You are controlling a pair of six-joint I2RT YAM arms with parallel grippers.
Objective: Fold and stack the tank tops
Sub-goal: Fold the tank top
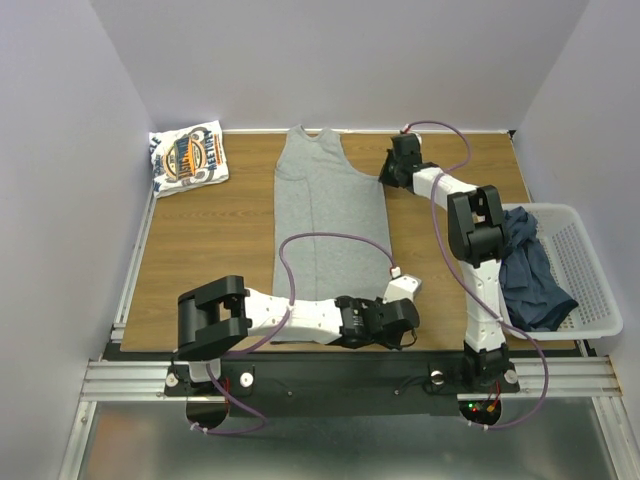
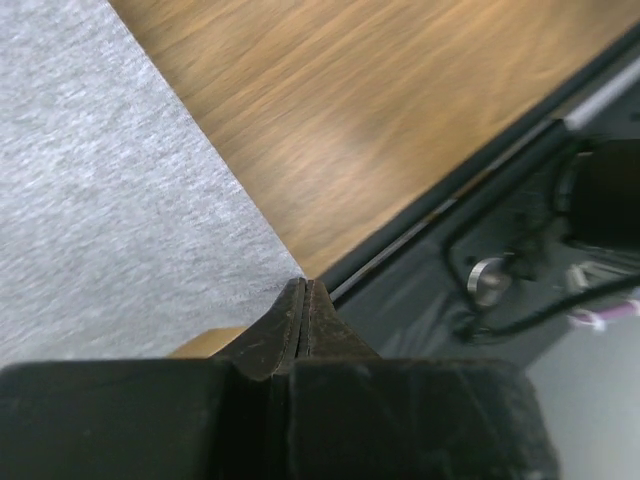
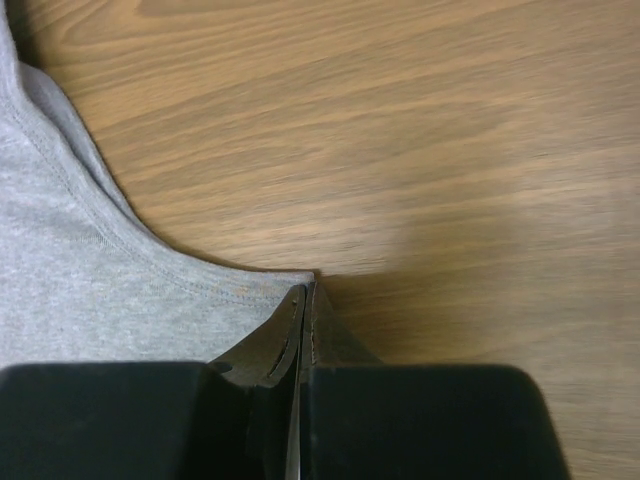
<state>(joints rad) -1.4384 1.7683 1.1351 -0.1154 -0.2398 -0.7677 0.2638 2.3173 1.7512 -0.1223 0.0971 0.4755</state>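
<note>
Step in hand, as you read it?

First fold of the grey tank top (image 1: pixel 325 215), I'd say. It lies flat down the middle of the table (image 1: pixel 220 240), neck at the far end, and both arms are at its right edge.

Grippers?

The left gripper (image 2: pixel 303 285) has its jaws pressed together at the near right hem corner. The right gripper (image 3: pixel 305 290) is the same at the bottom of the right armhole. In each wrist view the cloth's edge runs straight into the tips, so I judge both are pinched on the cloth.

Next move?

Probably lifting that edge and carrying it leftward over the body. Both arms would need to move level and in step, so the side keeps straight and the cloth doesn't drag or bunch.

And the other tops?

The printed tank top (image 1: pixel 188 157) sits folded at the far left corner, well apart. The dark tank tops (image 1: pixel 530 275) are heaped in the basket (image 1: pixel 590 270) on the right, not yet folded.

Anything you can't see?

How much cloth sits inside each pinch, because the fingers hide it. From above, the left arm covers the near hem and the right arm crosses part of the basket. I can't tell how many dark ones are in the heap.
</note>
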